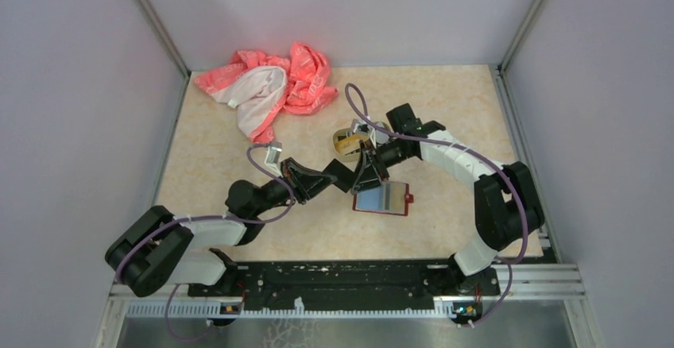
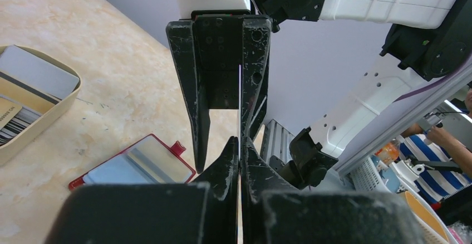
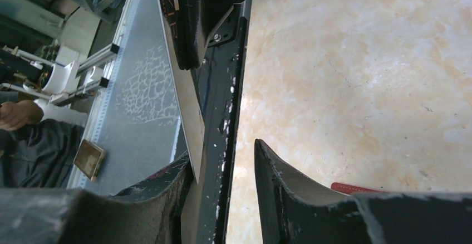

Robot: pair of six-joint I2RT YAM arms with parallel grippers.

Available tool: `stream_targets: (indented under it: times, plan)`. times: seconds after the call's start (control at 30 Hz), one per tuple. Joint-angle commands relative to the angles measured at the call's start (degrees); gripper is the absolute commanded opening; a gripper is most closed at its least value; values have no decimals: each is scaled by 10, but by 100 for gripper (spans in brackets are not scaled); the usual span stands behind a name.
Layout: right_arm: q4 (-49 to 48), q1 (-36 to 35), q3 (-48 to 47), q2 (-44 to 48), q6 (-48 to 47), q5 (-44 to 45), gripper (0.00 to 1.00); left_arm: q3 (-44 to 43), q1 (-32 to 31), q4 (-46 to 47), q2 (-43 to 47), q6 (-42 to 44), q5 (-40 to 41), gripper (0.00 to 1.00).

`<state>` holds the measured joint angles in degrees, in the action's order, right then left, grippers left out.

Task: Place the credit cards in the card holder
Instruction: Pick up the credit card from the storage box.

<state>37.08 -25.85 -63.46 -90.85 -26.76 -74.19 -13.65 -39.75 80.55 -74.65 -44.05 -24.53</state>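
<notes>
A black credit card [image 3: 185, 96] is held about flat above the table, showing as a thin line [image 2: 240, 105] in the left wrist view. My left gripper [image 2: 240, 150] is shut on it. My right gripper [image 3: 222, 150] faces the left one, open, with its fingers [image 2: 190, 93] on either side of the card and a gap at one pad. In the top view the left gripper [image 1: 350, 177] and the right gripper [image 1: 369, 170] meet just above the card holder [image 1: 383, 199]. This red wallet [image 2: 136, 166] lies open and flat, and its edge [image 3: 356, 188] shows low in the right wrist view.
A tan tray [image 1: 346, 143] just behind the grippers holds more cards, a grey one [image 2: 33, 72] among them. A pink and white cloth [image 1: 266, 86] lies at the back left. The black rail [image 1: 350, 280] runs along the near edge, and walls close in both sides.
</notes>
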Motion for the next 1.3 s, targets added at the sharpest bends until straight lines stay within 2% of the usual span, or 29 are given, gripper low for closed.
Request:
stream_targets:
  times: [0.0, 0.07, 0.17, 0.4, 0.43, 0.57, 0.63, 0.83, 0.93, 1.0, 1.13, 1.27]
  plan:
    - [-3, -7, -20, -1, -30, -26, 37, -1, 2, 3, 6, 18, -3, 0]
    - [-4, -7, -19, -1, -29, -36, 36, -2, 2, 6, 0, 17, -8, 0]
    - [-6, -9, -19, 0, -30, -45, 28, -4, 2, 16, -12, 13, -13, 0]
    - [3, -10, -23, -1, -38, -45, 0, -13, 2, 28, -32, 12, -30, 1]
    - [10, -10, -26, -1, -46, -41, 0, -12, 2, 29, -31, 15, -30, 3]
    - [50, -10, -37, -3, -88, -25, 0, -3, 10, 25, -17, 19, -30, 29]
    - [56, -10, -37, -5, -96, -25, 0, 4, 18, 16, -7, 14, -28, 33]
    - [88, -18, -48, -18, -128, -12, 0, 9, 33, -4, 14, 12, -45, 33]
    - [100, -23, -52, -24, -140, -9, 0, 6, 36, -4, 14, 14, -62, 24]
    - [107, -24, -56, -27, -146, -11, 0, 0, 38, -5, 8, 15, -81, 22]
    - [112, -24, -59, -28, -150, -13, 0, -13, 40, -13, -7, 13, -113, 31]
    - [124, -24, -63, -30, -160, -15, 0, -13, 42, -21, -11, 15, -121, 29]
